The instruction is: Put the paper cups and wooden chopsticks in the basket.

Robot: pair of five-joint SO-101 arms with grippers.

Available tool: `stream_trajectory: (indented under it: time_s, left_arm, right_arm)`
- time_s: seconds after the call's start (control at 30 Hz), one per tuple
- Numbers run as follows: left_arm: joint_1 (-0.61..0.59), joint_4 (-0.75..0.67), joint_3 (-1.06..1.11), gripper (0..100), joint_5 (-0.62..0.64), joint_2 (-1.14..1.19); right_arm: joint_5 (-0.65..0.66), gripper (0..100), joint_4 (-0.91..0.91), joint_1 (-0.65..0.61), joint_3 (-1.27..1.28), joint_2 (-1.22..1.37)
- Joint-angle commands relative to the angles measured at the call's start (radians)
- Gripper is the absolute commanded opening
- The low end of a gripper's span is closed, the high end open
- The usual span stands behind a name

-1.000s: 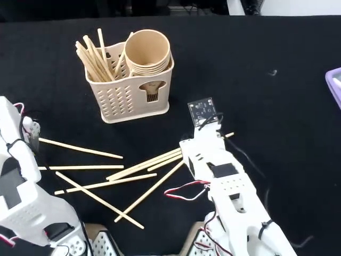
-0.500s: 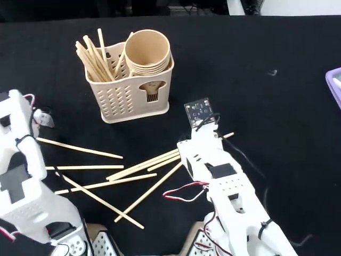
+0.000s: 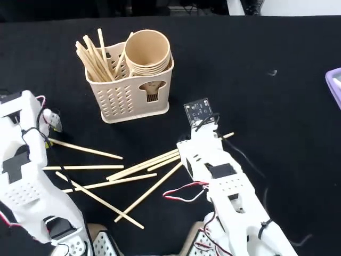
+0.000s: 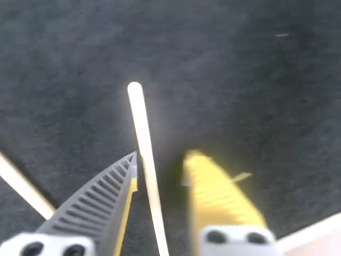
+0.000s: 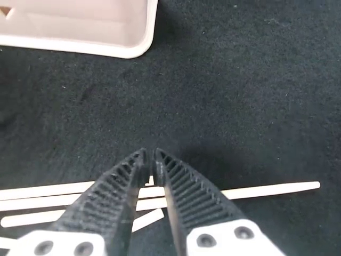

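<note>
Chopsticks of pale wood (image 3: 93, 56) are standing bunched and fanned in one compartment of the beige perforated plastic basket (image 3: 130, 98), the compartment farther from the lilac object (image 3: 334, 82) that is showing at the table's edge. A stack of nested tan paper cups (image 3: 147, 50) is sitting upright in the other compartment, its rim rising above the basket wall. The basket is standing on the black cloth-covered table (image 3: 266, 106).

More wooden chopsticks (image 3: 144, 162) are lying loose on the cloth in front of the basket, several crossing one another, scattered between the two white arms.

The left gripper (image 4: 161, 160) is hanging low over the cloth with its grey and yellow jaws spread apart. A single loose chopstick (image 4: 139, 122) is running between them, close against the grey jaw, its rounded end pointing out beyond the tips. It is not clamped.

The right gripper (image 5: 149, 154) is hovering above the crossing sticks with its black ribbed jaws drawn almost together, leaving only a thin slit. Nothing is visibly gripped between them. A corner of the basket (image 5: 106, 32) is lying ahead of it
</note>
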Motion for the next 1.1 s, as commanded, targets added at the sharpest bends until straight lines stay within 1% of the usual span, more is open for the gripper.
stream_trajectory:
  time_s: [0.0,0.07,0.13,0.23,0.37,0.47,0.53,0.6,0.77,0.87,1.07]
  left_arm:
    - [0.001,0.083,-0.005,5,-0.012,-0.005]
    - [-0.002,0.110,-0.007,3,-0.012,-0.031]
    - [-0.004,0.144,0.002,3,-0.006,-0.072]
    - [-0.036,0.235,0.002,3,0.011,-0.141]
    - [-0.114,0.330,0.004,3,0.008,-0.210]
    - [-0.171,0.364,0.022,3,0.006,-0.224]
    - [-0.203,0.364,0.061,3,-0.009,-0.224]
    - [-0.220,0.344,0.105,5,-0.052,-0.224]
    - [-0.229,0.216,0.196,13,-0.068,-0.224]
    - [-0.223,0.157,0.226,14,-0.066,-0.226]
    - [-0.232,0.153,0.232,14,-0.068,-0.233]
  right_arm:
    - [0.008,2.9,-0.023,-0.012,-0.002,-0.022]
    - [0.008,2.9,-0.023,-0.012,-0.002,-0.022]
    - [0.008,2.9,-0.023,-0.012,-0.002,-0.022]
    - [0.008,2.9,-0.023,-0.012,-0.002,-0.022]
    - [0.008,2.9,-0.023,-0.012,-0.002,-0.022]
    - [0.008,2.9,-0.023,-0.012,-0.002,-0.022]
    - [0.008,2.9,-0.023,-0.012,-0.002,-0.022]
    - [0.008,2.9,-0.023,-0.012,-0.002,-0.022]
    - [0.008,2.9,-0.023,-0.014,-0.002,-0.022]
    - [0.008,2.9,-0.023,-0.014,-0.001,-0.022]
    - [0.008,2.9,-0.023,-0.014,-0.001,-0.022]
